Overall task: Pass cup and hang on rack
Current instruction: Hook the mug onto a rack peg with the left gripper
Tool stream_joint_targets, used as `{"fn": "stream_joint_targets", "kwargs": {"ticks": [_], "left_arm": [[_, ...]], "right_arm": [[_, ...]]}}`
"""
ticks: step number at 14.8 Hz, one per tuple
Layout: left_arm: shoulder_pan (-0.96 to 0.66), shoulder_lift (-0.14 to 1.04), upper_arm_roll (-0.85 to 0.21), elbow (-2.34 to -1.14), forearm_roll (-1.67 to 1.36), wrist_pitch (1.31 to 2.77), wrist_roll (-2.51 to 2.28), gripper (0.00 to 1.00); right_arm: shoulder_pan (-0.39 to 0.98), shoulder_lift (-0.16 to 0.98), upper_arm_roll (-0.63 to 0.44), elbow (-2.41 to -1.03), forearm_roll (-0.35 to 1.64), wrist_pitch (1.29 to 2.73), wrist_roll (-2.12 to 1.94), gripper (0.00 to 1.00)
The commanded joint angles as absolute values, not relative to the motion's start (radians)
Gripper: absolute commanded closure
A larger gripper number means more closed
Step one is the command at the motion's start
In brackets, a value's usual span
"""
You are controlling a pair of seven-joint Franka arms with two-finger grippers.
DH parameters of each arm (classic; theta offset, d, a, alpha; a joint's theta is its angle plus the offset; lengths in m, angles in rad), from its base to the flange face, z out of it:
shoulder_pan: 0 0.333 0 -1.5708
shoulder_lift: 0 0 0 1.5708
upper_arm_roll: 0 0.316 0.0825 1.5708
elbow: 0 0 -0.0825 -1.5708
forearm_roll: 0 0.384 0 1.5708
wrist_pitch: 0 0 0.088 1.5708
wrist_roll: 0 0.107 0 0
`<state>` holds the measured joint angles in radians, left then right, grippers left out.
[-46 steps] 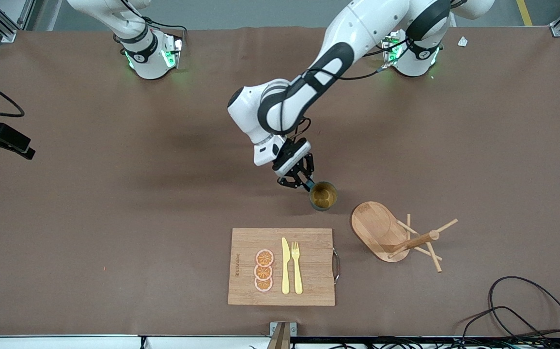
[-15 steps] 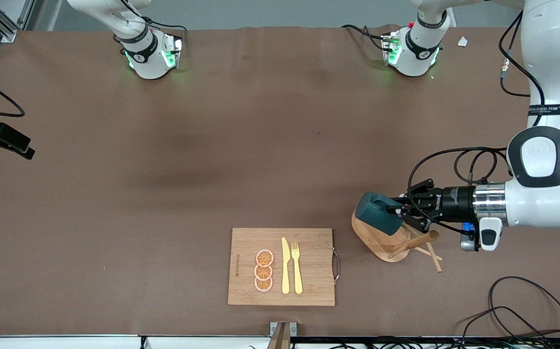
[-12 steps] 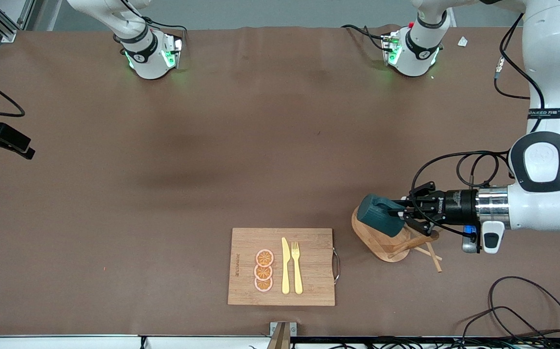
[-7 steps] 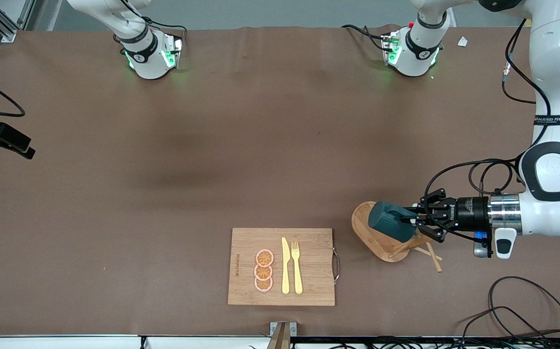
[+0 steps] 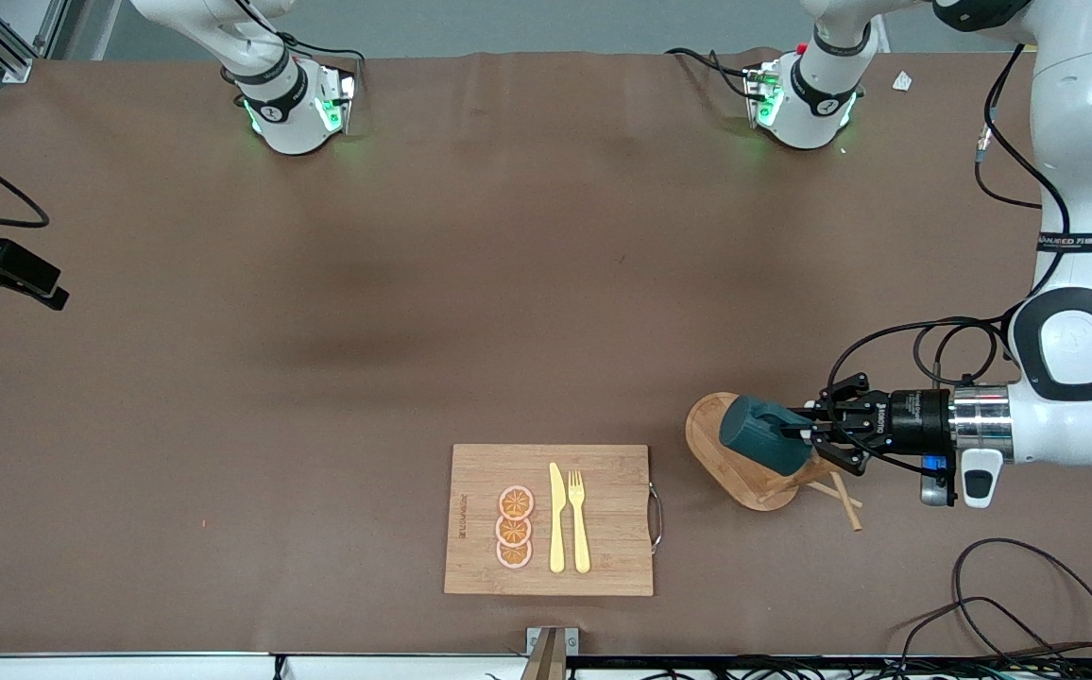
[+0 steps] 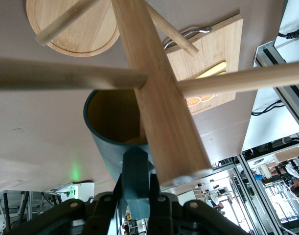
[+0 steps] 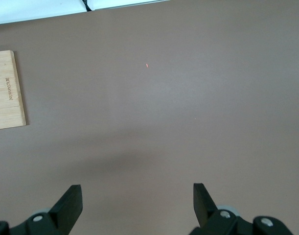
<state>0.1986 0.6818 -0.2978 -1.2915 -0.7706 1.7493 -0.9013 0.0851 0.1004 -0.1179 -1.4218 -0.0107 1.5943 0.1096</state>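
The dark teal cup (image 5: 759, 436) lies on its side in the air over the oval base of the wooden rack (image 5: 708, 451). My left gripper (image 5: 806, 434) is shut on the cup's small handle. In the left wrist view the handle (image 6: 137, 181) sits between the fingers, and the cup (image 6: 107, 139) opens toward the rack's post (image 6: 159, 98), whose top crosses its yellowish-brown mouth. Thin pegs (image 6: 66, 73) spread just past the rim. My right gripper (image 7: 137, 200) is open over bare brown table, with nothing between its fingers.
A wooden cutting board (image 5: 603, 567) with orange slices (image 5: 515, 527), a yellow knife (image 5: 556, 519) and a fork (image 5: 579, 521) lies beside the rack, toward the right arm's end. Black cables (image 5: 1028, 604) coil at the table's near corner at the left arm's end.
The left gripper has carried the cup from the table to the rack. Over the last second it shifted the cup closer to the post, toward the left arm's end. The right gripper stayed open.
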Motion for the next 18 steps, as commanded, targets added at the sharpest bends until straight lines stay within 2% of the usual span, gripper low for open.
{"fn": "stream_joint_targets", "kwargs": {"ticks": [1, 6, 7, 9, 11, 13, 14, 18], "left_arm": [[0.203, 0.686, -0.302, -1.282, -0.796, 1.759, -0.888, 0.97], [0.204, 0.686, -0.299, -1.281, -0.796, 1.776, -0.894, 0.95], [0.204, 0.684, -0.299, -1.281, -0.796, 1.776, -0.896, 0.92], [0.206, 0.686, -0.298, -1.281, -0.796, 1.776, -0.893, 0.79], [0.218, 0.687, -0.298, -1.281, -0.796, 1.776, -0.893, 0.6], [0.219, 0.681, -0.299, -1.279, -0.796, 1.786, -0.911, 0.23], [0.218, 0.672, -0.304, -1.279, -0.795, 1.786, -0.911, 0.0], [0.21, 0.618, -0.31, -1.279, -0.785, 1.779, -0.963, 0.0]], "right_arm": [[0.077, 0.094, -0.104, -1.422, -0.031, 1.586, 0.129, 0.0], [0.077, 0.094, -0.104, -1.422, -0.031, 1.586, 0.129, 0.0], [0.077, 0.094, -0.104, -1.422, -0.032, 1.586, 0.129, 0.0], [0.077, 0.094, -0.104, -1.422, -0.032, 1.588, 0.129, 0.0], [0.077, 0.094, -0.104, -1.422, -0.032, 1.588, 0.129, 0.0], [0.077, 0.094, -0.104, -1.422, -0.031, 1.588, 0.129, 0.0], [0.077, 0.094, -0.104, -1.422, -0.031, 1.588, 0.129, 0.0], [0.078, 0.094, -0.104, -1.422, -0.032, 1.588, 0.129, 0.0]]}}
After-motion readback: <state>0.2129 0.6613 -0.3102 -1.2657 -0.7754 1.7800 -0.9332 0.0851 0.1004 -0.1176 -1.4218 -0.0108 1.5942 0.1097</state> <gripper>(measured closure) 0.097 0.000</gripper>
